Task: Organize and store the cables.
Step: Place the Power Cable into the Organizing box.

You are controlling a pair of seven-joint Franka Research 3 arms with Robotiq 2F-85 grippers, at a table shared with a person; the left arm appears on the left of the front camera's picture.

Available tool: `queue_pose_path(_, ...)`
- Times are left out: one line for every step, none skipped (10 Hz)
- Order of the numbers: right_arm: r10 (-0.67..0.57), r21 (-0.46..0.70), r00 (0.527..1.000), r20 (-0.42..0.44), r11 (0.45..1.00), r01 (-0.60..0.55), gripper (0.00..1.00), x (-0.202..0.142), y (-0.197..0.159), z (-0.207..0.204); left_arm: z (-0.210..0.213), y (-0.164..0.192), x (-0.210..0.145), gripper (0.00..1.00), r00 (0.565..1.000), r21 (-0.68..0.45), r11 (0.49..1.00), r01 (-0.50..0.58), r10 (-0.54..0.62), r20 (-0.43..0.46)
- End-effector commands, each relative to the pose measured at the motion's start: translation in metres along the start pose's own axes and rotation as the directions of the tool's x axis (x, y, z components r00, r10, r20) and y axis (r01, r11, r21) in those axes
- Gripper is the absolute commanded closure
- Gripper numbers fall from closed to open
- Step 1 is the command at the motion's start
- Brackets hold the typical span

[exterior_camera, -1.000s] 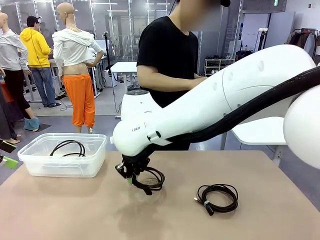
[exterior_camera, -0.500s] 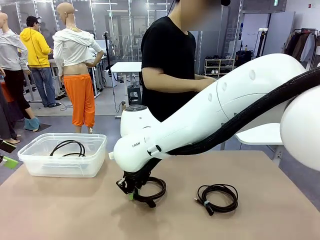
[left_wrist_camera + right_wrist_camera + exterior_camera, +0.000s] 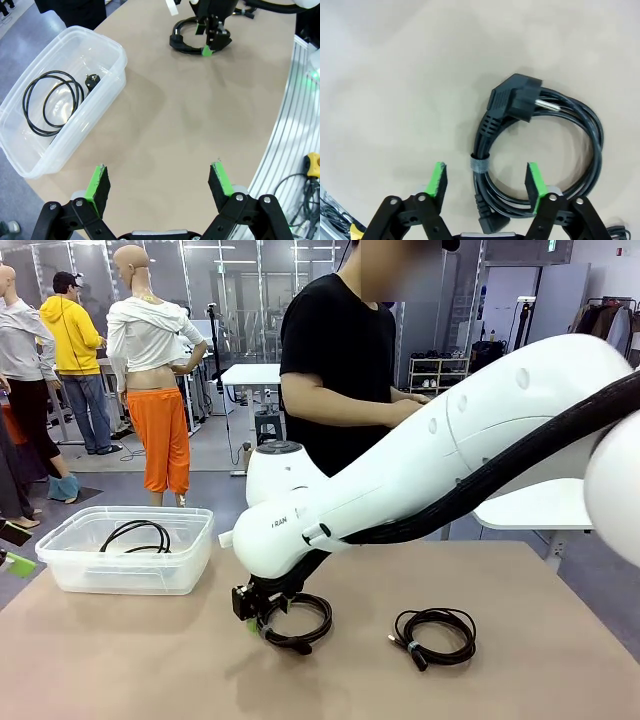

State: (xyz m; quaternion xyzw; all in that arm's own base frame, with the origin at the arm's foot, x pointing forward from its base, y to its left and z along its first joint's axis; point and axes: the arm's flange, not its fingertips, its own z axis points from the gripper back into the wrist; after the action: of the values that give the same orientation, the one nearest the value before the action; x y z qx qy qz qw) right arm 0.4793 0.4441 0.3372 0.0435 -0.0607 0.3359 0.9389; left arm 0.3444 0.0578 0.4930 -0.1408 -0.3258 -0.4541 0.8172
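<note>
At mid desk [image 3: 200, 670] the right claw [image 3: 485, 175] hangs with fingers apart, astride a tied cable coil [image 3: 492, 120] lying flat; a second coil [image 3: 440, 615] lies to its right, a third coil [image 3: 91, 80] inside the far-left clear bin [image 3: 130, 575]; the left claw [image 3: 159, 172] is spread wide above the desk

A beige counter [image 3: 150, 660] spans the foreground. Across it stands a person in a black T-shirt [image 3: 335, 350]. Behind, a small white table [image 3: 250, 373] sits on the grey floor, and a person in a yellow hoodie [image 3: 72, 335] stands far left.
</note>
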Motion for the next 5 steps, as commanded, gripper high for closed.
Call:
queue_pose_path(0.064,0.013,0.995,0.082,0.998,-0.066,0.00,-0.033,-0.015,0.030,0.002,-0.002,0.001,0.00,1.000,-0.007,1.000,-0.011,0.011,-0.015)
queue_pose_path(0.103,0.039,0.989,0.109,0.993,-0.107,0.00,-0.048,-0.032,0.051,0.002,-0.002,0.001,0.00,1.000,-0.007,1.000,-0.011,0.011,-0.015)
queue_pose_path(0.099,0.057,0.985,0.144,0.992,-0.108,0.00,-0.068,-0.055,0.072,0.002,-0.002,0.001,0.00,1.000,-0.007,1.000,-0.011,0.011,-0.015)
queue_pose_path(0.115,0.099,0.980,0.165,0.986,-0.132,0.00,-0.083,-0.077,0.089,0.002,-0.002,0.001,0.00,1.000,-0.007,1.000,-0.011,0.011,-0.015)
queue_pose_path(0.146,0.118,0.973,0.177,0.979,-0.168,0.00,-0.099,-0.099,0.101,0.002,-0.002,0.001,0.00,1.000,-0.007,1.000,-0.011,0.011,-0.015)
